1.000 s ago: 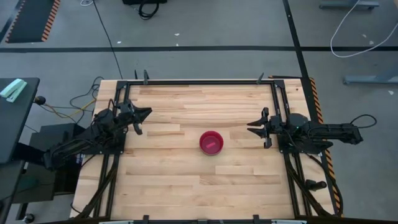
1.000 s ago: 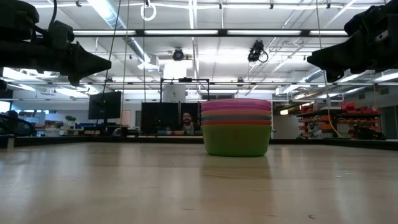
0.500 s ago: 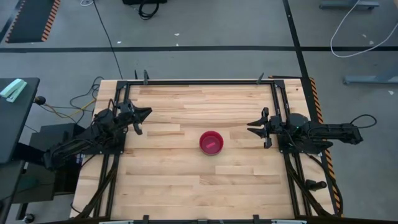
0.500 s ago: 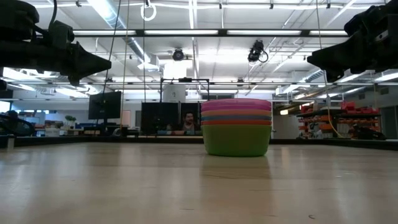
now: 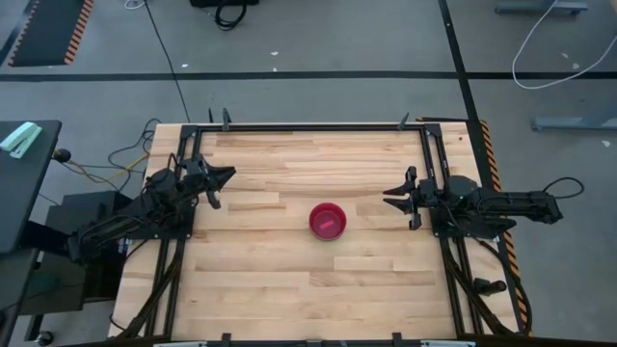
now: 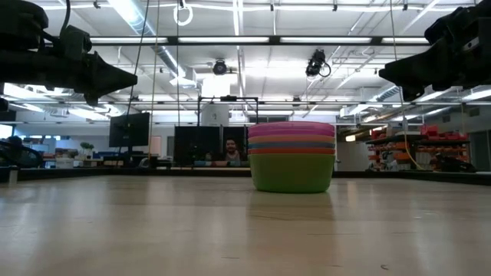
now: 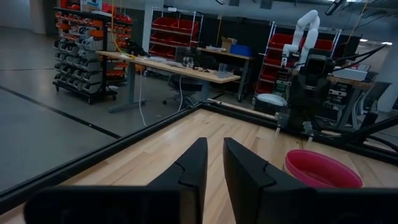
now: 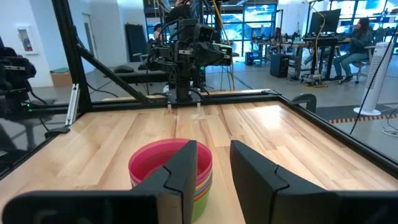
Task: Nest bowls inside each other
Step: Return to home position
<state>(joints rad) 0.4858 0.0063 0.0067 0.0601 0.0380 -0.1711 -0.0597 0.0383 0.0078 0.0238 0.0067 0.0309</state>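
Note:
The bowls (image 5: 328,222) stand nested in one stack at the table's middle, and the bottom bowl rests on the wood. In the low view the stack (image 6: 291,157) shows green at the bottom, with orange, blue and purple rims above it and a magenta-pink bowl on top. My left gripper (image 5: 229,174) hovers level at the table's far left, well apart from the stack (image 7: 323,169); its fingers (image 7: 214,142) stand slightly apart with nothing between them. My right gripper (image 5: 388,199) hovers level at the right, pointing at the stack (image 8: 163,163), open (image 8: 213,144) and holding nothing.
A black metal frame (image 5: 308,127) runs round the table's edges. Bare wood (image 5: 289,280) lies on all sides of the stack. Both arms hang above table height (image 6: 115,77) (image 6: 406,73). Beyond the table a person (image 6: 230,149) sits in the room.

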